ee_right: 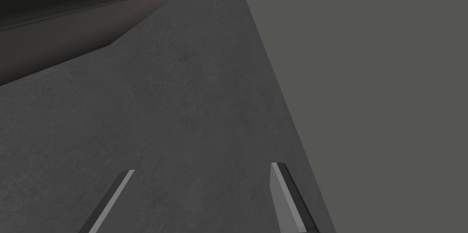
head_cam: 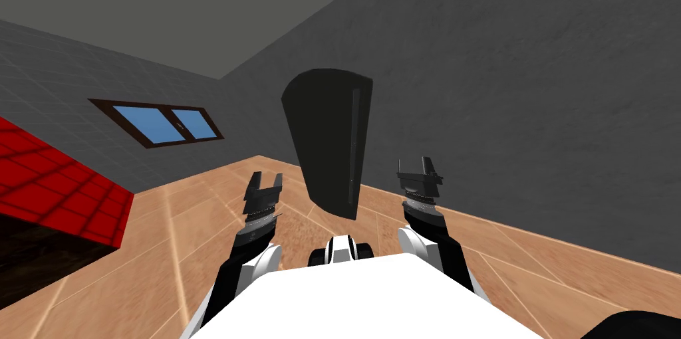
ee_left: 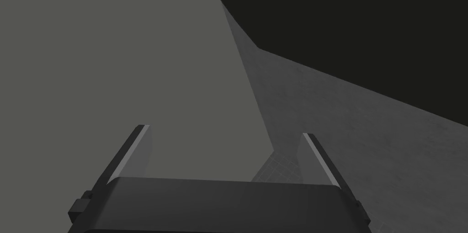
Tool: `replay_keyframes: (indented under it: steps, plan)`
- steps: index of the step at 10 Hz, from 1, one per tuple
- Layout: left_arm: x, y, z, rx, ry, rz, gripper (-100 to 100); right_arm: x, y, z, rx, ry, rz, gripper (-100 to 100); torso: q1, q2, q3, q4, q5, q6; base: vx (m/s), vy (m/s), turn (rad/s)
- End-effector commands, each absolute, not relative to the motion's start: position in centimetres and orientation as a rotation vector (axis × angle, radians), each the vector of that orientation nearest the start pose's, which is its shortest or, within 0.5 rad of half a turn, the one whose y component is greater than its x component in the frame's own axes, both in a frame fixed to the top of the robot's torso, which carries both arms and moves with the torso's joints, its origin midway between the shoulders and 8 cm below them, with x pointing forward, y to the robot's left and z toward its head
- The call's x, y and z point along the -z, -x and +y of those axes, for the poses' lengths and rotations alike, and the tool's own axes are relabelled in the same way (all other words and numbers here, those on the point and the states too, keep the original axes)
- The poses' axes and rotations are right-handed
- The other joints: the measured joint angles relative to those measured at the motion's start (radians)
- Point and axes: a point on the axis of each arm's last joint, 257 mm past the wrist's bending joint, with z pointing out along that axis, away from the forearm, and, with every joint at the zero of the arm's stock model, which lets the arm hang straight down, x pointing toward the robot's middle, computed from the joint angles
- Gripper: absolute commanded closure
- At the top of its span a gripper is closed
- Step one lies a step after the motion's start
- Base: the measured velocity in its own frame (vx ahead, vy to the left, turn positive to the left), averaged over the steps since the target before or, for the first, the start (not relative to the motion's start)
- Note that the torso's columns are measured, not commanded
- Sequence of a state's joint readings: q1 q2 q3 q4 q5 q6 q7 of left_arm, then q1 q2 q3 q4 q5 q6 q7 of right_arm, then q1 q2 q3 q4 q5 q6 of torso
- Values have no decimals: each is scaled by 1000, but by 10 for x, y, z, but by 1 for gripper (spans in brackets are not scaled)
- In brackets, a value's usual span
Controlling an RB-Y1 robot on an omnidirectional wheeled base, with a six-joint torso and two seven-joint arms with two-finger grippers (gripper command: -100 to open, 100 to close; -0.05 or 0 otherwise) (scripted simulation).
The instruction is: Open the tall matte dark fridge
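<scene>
Fridge: the tall dark fridge (head_cam: pixel 326 135) stands on the wooden floor (head_cam: pixel 199 222) against the grey wall (head_cam: pixel 505 102), straight ahead and between the two arms, door shut
Handle: a long vertical strip (head_cam: pixel 354 145) runs down the fridge front near the edge on my right; it looks like the grip or the door seam, I cannot tell which
Left gripper: the left gripper (head_cam: pixel 266 179) is raised to the left of the fridge and apart from it, fingers (ee_left: pixel 132 145) spread, nothing between them
Right gripper: the right gripper (head_cam: pixel 413 165) is raised to the right of the fridge, nearer the strip but not touching, fingers (ee_right: pixel 281 189) spread and empty
Surroundings: a window (head_cam: pixel 166 122) in the left wall and a red tiled block (head_cam: pixel 60 182) far to the left, both well apart from the work
Step in hand: approach and line up; no contact with the door yet, so the task is at its start
How to do it well: the right arm seems the better placed; turn its fingers to straddle the strip, go in square to the door and close only once the strip sits between them
Pull: draw back along an arc about the far edge, not straight out, so the thin fingers do not slip off
Risk: the left arm stands close to where the door may swing
</scene>
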State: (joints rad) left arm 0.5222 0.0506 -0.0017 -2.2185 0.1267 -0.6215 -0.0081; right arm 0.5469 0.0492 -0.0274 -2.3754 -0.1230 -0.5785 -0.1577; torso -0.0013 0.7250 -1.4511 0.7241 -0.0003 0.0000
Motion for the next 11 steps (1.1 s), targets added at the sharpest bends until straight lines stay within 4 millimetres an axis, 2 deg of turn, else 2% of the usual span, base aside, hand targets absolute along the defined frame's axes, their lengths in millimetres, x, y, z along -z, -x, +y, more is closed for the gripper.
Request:
replay_keyframes:
  steps: [1, 4, 5, 8, 9, 10, 11]
  plan:
    - [-8, -351, 289, 1420, 680, 595, -100, -65, -300, -307, -1503, -692, 355, 0, -2, 10, -19, 10, 0, 0, -25, -98, 37]
    - [-2, -380, 285, 1487, 714, 647, -100, -65, -300, -307, -1503, -692, 355, 0, -1, 12, -25, 14, 0, 0, -6, -138, 43]
    - [-4, -381, 284, 1491, 710, 644, -100, -65, -300, -307, -1503, -692, 355, 0, 1, 13, -25, 14, 0, 0, -10, -92, 19]
    - [2, -416, 281, 1565, 764, 698, -100, -65, -300, -307, -1503, -692, 355, 0, 0, 14, -24, 14, 0, 0, -29, -130, 56]
    - [-3, -418, 279, 1571, 755, 693, -100, -65, -300, -307, -1503, -692, 355, 0, -2, 14, -24, 14, -1, 0, -11, -128, 20]
    - [-1, -431, 278, 1594, 781, 714, -100, -65, -300, -307, -1503, -692, 355, 0, 1, 12, -25, 14, 0, 0, -15, -119, 32]
    - [-4, -431, 277, 1599, 773, 710, -100, -65, -300, -307, -1503, -692, 355, 0, 2, 12, -26, 14, 1, 0, -9, -84, 26]
